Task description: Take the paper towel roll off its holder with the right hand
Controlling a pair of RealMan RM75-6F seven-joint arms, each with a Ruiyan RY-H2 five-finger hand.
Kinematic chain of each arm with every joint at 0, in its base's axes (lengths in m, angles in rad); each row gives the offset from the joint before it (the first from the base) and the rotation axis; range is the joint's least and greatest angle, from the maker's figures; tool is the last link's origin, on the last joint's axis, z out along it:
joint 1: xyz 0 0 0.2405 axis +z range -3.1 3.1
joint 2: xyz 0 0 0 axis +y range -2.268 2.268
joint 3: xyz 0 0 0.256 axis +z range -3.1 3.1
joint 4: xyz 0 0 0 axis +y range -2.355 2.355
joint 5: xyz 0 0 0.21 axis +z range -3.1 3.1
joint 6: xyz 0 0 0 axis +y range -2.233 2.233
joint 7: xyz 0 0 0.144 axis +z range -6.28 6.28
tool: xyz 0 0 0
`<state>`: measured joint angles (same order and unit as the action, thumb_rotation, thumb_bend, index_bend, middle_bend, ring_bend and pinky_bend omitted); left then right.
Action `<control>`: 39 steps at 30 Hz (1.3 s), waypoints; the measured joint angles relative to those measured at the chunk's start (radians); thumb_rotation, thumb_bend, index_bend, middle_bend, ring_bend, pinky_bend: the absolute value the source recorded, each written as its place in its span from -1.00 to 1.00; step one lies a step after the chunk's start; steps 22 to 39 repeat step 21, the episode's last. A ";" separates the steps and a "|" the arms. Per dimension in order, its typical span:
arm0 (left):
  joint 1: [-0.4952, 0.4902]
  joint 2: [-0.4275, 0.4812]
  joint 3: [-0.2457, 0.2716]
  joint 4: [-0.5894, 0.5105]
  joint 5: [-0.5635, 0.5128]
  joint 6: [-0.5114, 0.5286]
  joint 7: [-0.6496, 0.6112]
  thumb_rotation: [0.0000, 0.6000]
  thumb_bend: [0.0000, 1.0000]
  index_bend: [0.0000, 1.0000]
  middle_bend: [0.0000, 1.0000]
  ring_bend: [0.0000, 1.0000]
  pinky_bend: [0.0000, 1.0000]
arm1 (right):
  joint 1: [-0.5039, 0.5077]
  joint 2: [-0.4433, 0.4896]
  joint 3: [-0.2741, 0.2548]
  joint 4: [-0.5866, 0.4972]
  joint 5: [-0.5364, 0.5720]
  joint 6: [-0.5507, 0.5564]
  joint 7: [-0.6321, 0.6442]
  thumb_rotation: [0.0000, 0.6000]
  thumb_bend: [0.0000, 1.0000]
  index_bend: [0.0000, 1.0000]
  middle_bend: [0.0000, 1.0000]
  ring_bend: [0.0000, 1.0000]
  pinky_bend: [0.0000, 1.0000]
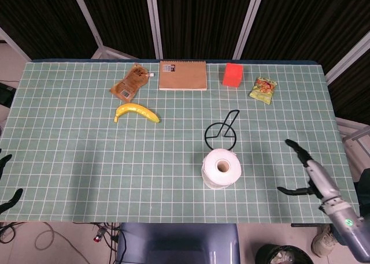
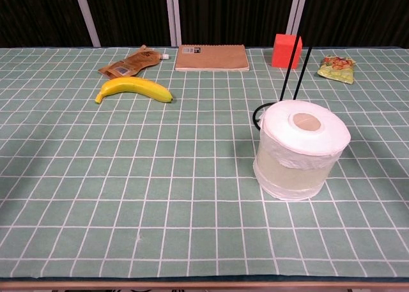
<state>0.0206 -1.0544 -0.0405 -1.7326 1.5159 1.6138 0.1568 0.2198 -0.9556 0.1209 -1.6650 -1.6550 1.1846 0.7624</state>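
Observation:
The white paper towel roll (image 1: 221, 168) (image 2: 298, 149) stands upright on the green checked tablecloth, just in front of its black wire holder (image 1: 222, 131) (image 2: 289, 75) and off the post. My right hand (image 1: 307, 171) is open near the table's front right edge, well to the right of the roll, fingers spread and holding nothing. It is out of the chest view. Only dark fingertips of my left hand (image 1: 7, 180) show at the left edge of the head view; its state is unclear.
Along the far side lie a brown pouch (image 1: 130, 82), a brown notebook (image 1: 182, 75), a red cube (image 1: 232, 74) and a snack packet (image 1: 263, 89). A banana (image 1: 136, 111) lies left of centre.

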 measured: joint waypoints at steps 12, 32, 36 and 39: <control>-0.013 0.010 0.004 0.019 0.022 -0.020 -0.043 1.00 -0.54 -0.78 -1.00 -1.00 -0.94 | -0.179 -0.064 -0.026 0.102 -0.047 0.294 -0.708 1.00 -1.00 -1.00 -1.00 -1.00 -1.00; -0.011 0.001 0.014 0.032 0.055 -0.001 -0.041 1.00 -0.54 -0.78 -1.00 -1.00 -0.94 | -0.210 -0.171 -0.041 0.167 -0.069 0.366 -0.883 1.00 -1.00 -1.00 -1.00 -1.00 -1.00; -0.011 0.001 0.014 0.032 0.055 -0.001 -0.041 1.00 -0.54 -0.78 -1.00 -1.00 -0.94 | -0.210 -0.171 -0.041 0.167 -0.069 0.366 -0.883 1.00 -1.00 -1.00 -1.00 -1.00 -1.00; -0.011 0.001 0.014 0.032 0.055 -0.001 -0.041 1.00 -0.54 -0.78 -1.00 -1.00 -0.94 | -0.210 -0.171 -0.041 0.167 -0.069 0.366 -0.883 1.00 -1.00 -1.00 -1.00 -1.00 -1.00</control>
